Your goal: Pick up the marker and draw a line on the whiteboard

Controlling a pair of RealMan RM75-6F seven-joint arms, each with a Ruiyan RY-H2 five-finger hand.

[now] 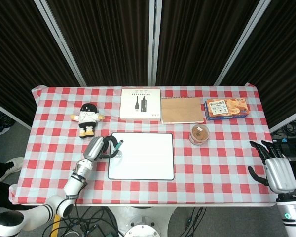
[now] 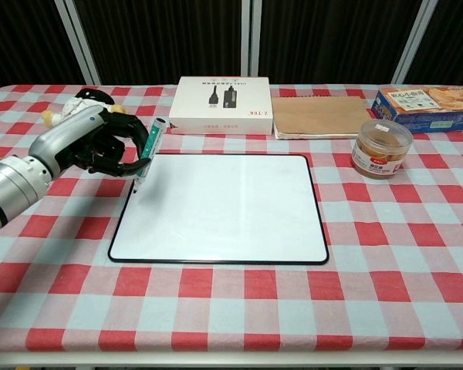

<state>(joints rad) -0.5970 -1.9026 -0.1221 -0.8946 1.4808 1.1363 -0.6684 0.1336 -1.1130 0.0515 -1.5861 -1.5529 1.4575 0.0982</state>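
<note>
My left hand (image 2: 100,146) (image 1: 99,147) grips a green-and-white marker (image 2: 150,149) (image 1: 117,146), held nearly upright. Its tip hovers just above the far left corner area of the whiteboard (image 2: 224,206) (image 1: 143,155), just inside the black rim. The board lies flat in the middle of the checkered table and its white surface shows no line. My right hand (image 1: 277,170) hangs open off the table's right edge, seen only in the head view, with nothing in it.
A plush toy (image 1: 88,117) sits behind my left hand. At the back lie a white product box (image 2: 220,105), a brown notebook (image 2: 322,116) and a biscuit box (image 2: 426,98). A lidded jar (image 2: 380,148) stands right of the whiteboard.
</note>
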